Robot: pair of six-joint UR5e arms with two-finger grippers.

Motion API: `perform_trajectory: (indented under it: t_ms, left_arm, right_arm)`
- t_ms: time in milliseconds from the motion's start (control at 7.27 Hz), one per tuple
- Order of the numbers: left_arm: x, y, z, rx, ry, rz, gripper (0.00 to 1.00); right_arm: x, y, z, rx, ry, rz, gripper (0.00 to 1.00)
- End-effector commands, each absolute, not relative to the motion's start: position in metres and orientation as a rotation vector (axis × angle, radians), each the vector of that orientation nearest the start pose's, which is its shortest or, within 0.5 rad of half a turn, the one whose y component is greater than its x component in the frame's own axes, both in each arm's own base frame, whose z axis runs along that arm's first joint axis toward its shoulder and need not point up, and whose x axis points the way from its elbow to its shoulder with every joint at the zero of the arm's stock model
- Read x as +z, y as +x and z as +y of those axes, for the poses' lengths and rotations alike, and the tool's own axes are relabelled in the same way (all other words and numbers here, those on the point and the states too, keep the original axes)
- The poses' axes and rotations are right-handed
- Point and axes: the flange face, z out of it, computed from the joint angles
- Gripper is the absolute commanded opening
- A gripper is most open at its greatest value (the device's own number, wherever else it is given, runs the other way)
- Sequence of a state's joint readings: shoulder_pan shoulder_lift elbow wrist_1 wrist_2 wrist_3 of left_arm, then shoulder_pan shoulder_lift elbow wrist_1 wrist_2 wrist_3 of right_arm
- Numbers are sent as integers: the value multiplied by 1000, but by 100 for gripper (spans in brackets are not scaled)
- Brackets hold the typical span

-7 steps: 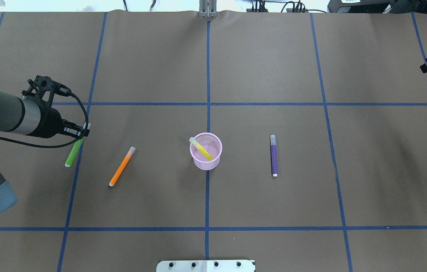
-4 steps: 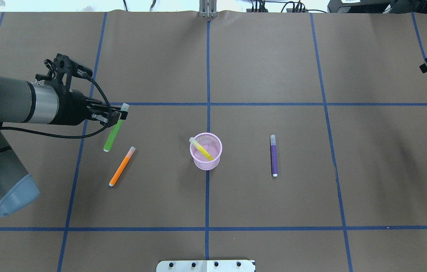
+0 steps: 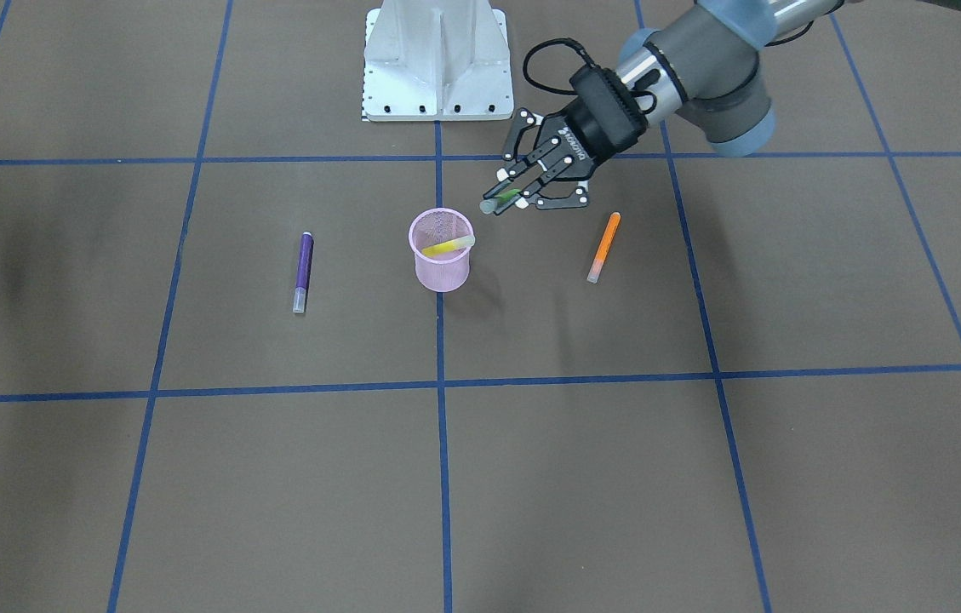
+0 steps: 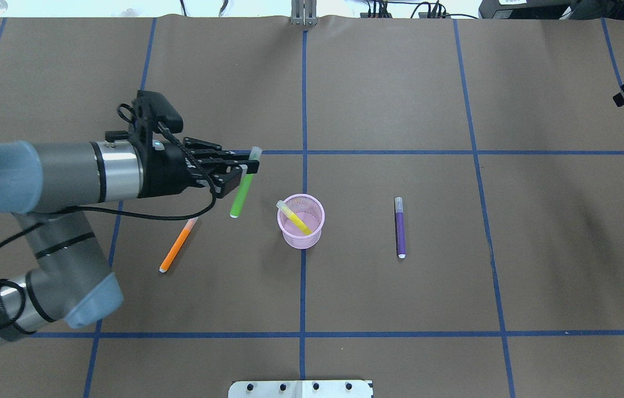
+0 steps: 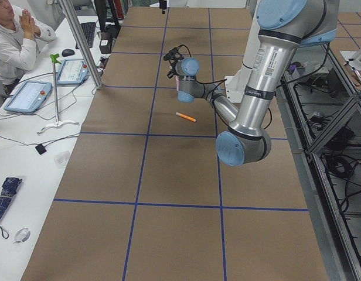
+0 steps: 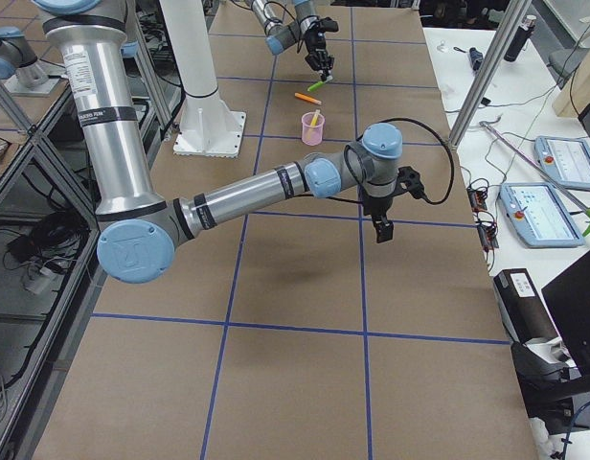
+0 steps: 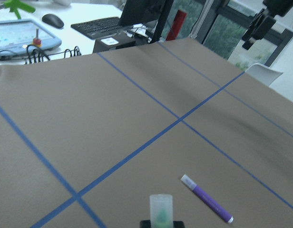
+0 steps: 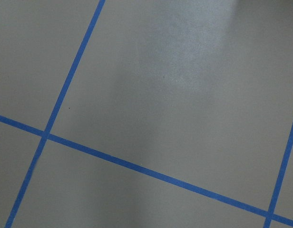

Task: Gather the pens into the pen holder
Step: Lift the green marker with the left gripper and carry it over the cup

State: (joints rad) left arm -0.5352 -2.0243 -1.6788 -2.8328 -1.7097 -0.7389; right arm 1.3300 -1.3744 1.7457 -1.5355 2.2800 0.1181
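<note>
My left gripper (image 4: 246, 167) is shut on the green pen (image 4: 241, 193) near its pale cap and holds it above the table, just left of the pink mesh pen holder (image 4: 301, 235). It also shows in the front view (image 3: 511, 197). The pen's cap (image 7: 161, 208) shows at the bottom of the left wrist view. The yellow pen (image 4: 295, 219) leans inside the holder. The orange pen (image 4: 177, 245) lies on the table left of the holder, under my left arm. The purple pen (image 4: 399, 226) lies to the holder's right. My right gripper (image 6: 382, 228) hangs over the table's far right; it is open.
Brown paper with blue tape lines (image 4: 304, 110) covers the table. The robot's white base plate (image 3: 437, 60) stands behind the holder in the front view. A person sits at a side desk (image 5: 16, 35) beyond the table's far edge.
My left arm has swung to the right with the green pen in its grip, from the table's left side to just beside the holder. The other pens and the holder have not moved.
</note>
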Motion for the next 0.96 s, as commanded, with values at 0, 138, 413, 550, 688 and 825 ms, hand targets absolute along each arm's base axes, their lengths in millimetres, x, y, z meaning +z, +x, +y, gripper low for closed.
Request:
perform_trajectory:
  t_ms: [0, 138, 413, 550, 688, 825]
  left_arm:
    - [192, 502, -406, 266, 1149, 1521, 0]
    - [204, 510, -407, 264, 1150, 1524, 0]
    - [216, 517, -410, 264, 1148, 1523, 0]
    - [217, 524, -404, 260, 1142, 1526, 0]
    - [221, 535, -397, 262, 1131, 1523, 27]
    - [218, 537, -396, 258, 1131, 1526, 61]
  right_arm:
    - [467, -69, -570, -260, 259, -759, 100]
    - [468, -69, -569, -260, 257, -758, 100]
    - [469, -70, -570, -258, 255, -758, 100]
    - [469, -69, -570, -256, 255, -757, 100]
    - [469, -70, -572, -255, 254, -754, 100]
    - [470, -70, -573, -254, 253, -754, 100]
